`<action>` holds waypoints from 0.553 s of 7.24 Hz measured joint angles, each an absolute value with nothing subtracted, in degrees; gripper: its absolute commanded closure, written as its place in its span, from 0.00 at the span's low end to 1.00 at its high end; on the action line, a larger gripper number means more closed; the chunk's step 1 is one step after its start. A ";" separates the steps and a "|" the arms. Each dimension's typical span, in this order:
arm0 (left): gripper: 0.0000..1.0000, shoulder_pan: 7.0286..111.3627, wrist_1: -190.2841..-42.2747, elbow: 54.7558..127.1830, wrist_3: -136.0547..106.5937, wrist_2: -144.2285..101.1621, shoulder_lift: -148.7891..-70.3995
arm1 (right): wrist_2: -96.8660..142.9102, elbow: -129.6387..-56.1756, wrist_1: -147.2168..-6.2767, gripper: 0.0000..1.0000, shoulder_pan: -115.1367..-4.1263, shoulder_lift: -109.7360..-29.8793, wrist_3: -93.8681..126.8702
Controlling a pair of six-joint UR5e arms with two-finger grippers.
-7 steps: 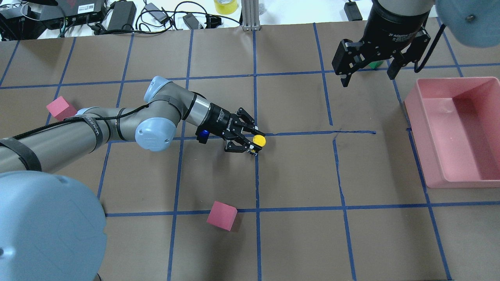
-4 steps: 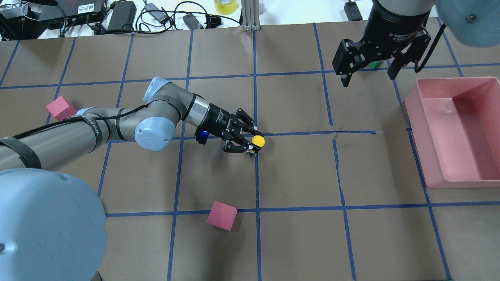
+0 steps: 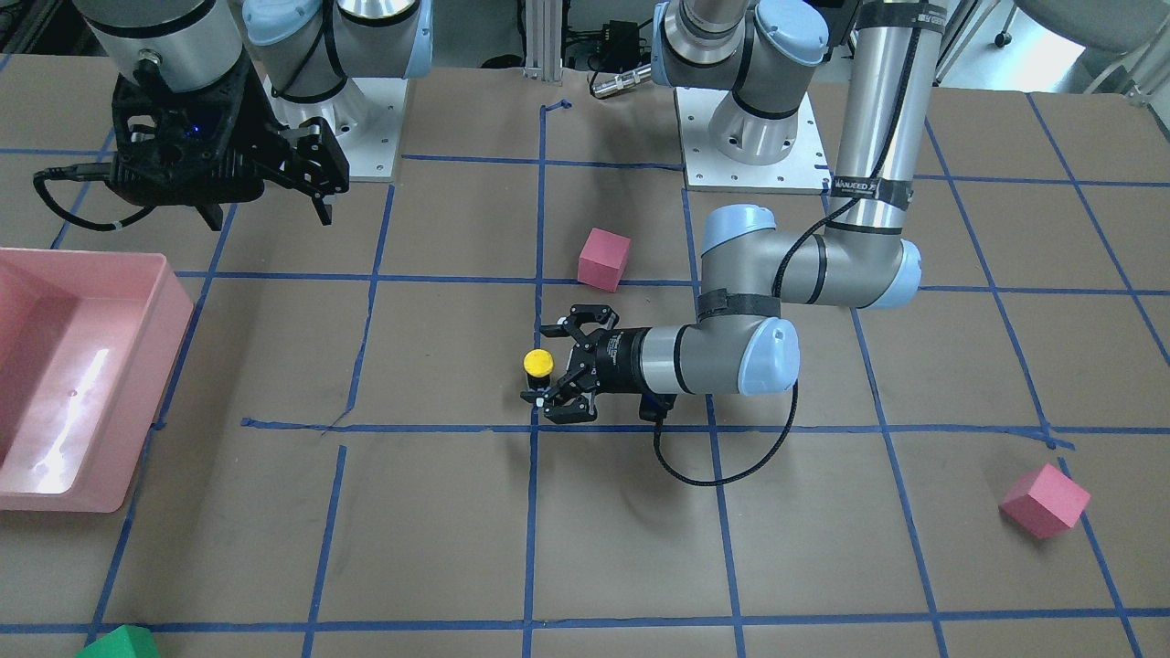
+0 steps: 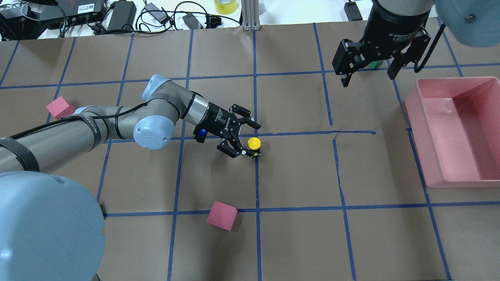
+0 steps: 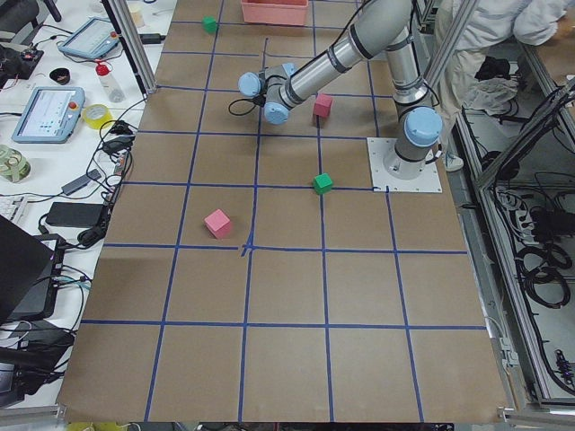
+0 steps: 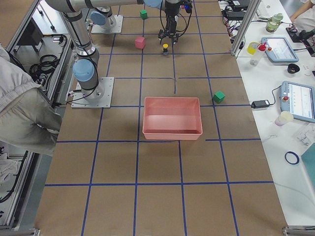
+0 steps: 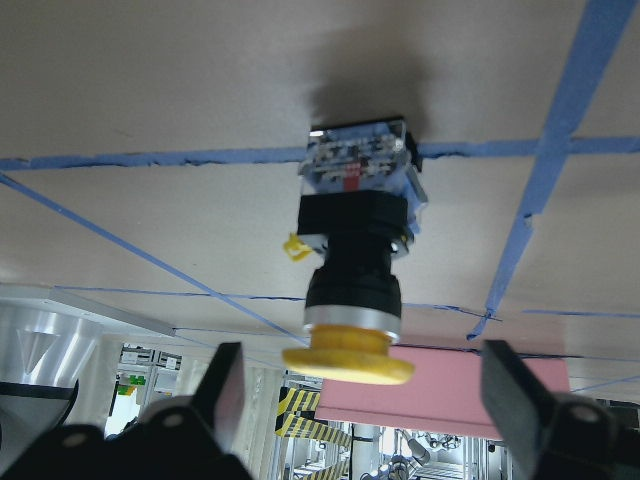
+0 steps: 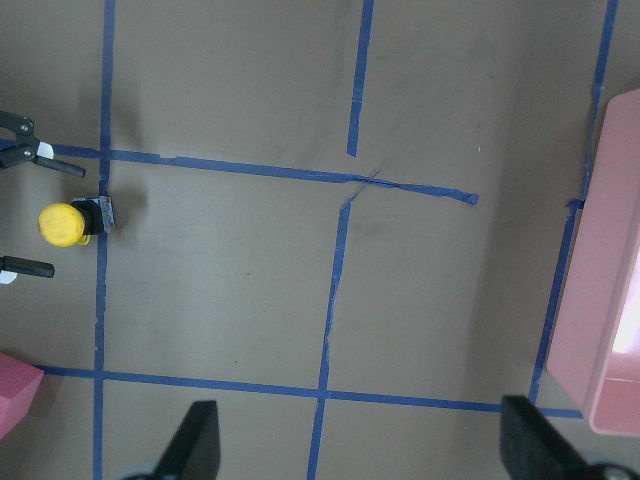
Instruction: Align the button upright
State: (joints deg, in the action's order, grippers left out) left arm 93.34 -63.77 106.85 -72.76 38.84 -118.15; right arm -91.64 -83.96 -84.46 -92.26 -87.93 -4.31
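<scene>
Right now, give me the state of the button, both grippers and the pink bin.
button, standing upright on its base, cap up
left gripper, open, jaws either side of the button, not touching it
right gripper, open, holding nothing, above the table
pink bin, upright on the table

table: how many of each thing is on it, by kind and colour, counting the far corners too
pink cubes: 2
green cubes: 2
pink bin: 1
button: 1
total: 6
</scene>
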 measured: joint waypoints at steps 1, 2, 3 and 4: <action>0.00 93.28 -63.92 105.38 -74.04 43.47 -116.78 | -91.63 -83.98 -84.46 0.00 -92.26 -87.96 -4.29; 0.00 92.65 -64.58 103.31 -75.52 47.19 -114.97 | -91.65 -83.98 -84.46 0.00 -92.27 -87.97 -4.25; 0.00 91.39 -65.36 101.68 -75.27 50.06 -113.04 | -91.65 -84.00 -84.46 0.00 -92.28 -87.98 -4.23; 0.00 90.02 -65.66 100.66 -71.65 54.07 -110.85 | -91.61 -84.01 -84.46 0.00 -92.29 -87.98 -4.18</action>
